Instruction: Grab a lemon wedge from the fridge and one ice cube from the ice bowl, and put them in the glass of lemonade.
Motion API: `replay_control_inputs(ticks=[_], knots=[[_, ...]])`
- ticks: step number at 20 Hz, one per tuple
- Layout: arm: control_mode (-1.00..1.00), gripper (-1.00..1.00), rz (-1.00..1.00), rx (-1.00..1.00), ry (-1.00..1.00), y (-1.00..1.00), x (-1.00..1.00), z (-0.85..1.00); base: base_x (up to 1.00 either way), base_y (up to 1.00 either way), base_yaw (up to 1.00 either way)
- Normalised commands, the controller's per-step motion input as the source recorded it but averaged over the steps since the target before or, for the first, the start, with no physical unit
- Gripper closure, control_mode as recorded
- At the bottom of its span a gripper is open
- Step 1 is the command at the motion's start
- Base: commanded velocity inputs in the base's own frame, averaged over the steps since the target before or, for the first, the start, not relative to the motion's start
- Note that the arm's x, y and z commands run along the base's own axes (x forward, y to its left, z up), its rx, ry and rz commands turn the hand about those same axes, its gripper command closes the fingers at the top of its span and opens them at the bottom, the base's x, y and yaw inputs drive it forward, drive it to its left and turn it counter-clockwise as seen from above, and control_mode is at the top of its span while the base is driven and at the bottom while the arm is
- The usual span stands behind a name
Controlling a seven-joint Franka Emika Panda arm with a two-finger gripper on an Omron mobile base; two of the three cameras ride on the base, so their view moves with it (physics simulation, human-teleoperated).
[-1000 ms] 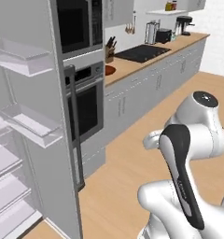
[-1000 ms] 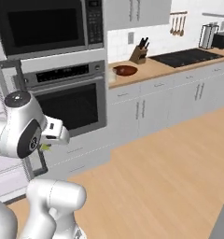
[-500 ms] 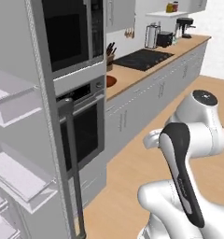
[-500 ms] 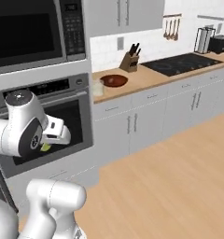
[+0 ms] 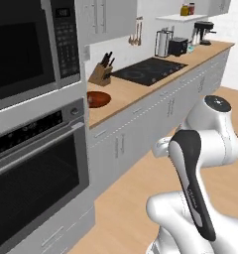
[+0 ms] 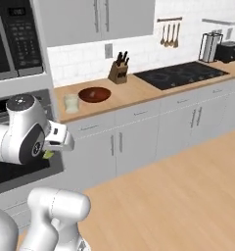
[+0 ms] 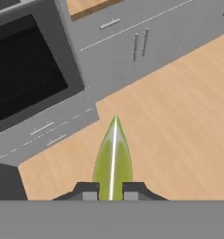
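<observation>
We carry the lemon wedge (image 7: 113, 156) pinched between the two dark fingertips of our gripper (image 7: 111, 190), the jaws pressed onto its base so that its pointed tip juts out ahead of the hand; a small yellow-green sliver (image 6: 48, 155) of it also peeks out beneath our wrist in the right base view. We judge that we hold it tucked in close and low so it rides safely as we travel to the counter (image 6: 139, 90), where the rest of the task waits. The wedge is a slim, leaf-shaped piece, glossy green-yellow with a pale ridge running down its middle. On the warm wooden worktop sits the ice bowl (image 6: 94, 94), shallow, round and dark reddish-brown, and just beside it, nearer the oven (image 5: 31, 183), the glass of lemonade (image 6: 71, 103), a short clear tumbler with pale liquid. Beyond them stand a wooden knife block (image 6: 118, 71) and a flat black hob (image 6: 182, 74). The lemon goes into that glass next, we reckon.
</observation>
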Motion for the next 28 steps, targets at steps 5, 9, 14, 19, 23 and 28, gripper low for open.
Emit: replay_control_inputs(ticks=[5,9,14,19,23,28], knots=[[1.0,1.0,0.0,0.0,0.0,0.0,0.0,0.0,1.0,-0.58,0.31],[1.0,1.0,0.0,0.0,0.0,0.0,0.0,0.0,1.0,-0.58,0.41],[1.0,1.0,0.0,0.0,0.0,0.0,0.0,0.0,0.61,-0.44,0.5],[1.0,1.0,0.0,0.0,0.0,0.0,0.0,0.0,0.16,-0.19,0.46],[1.0,1.0,0.0,0.0,0.0,0.0,0.0,0.0,0.67,-0.27,0.44],[1.0,1.0,0.0,0.0,0.0,0.0,0.0,0.0,0.81,-0.58,0.3]])
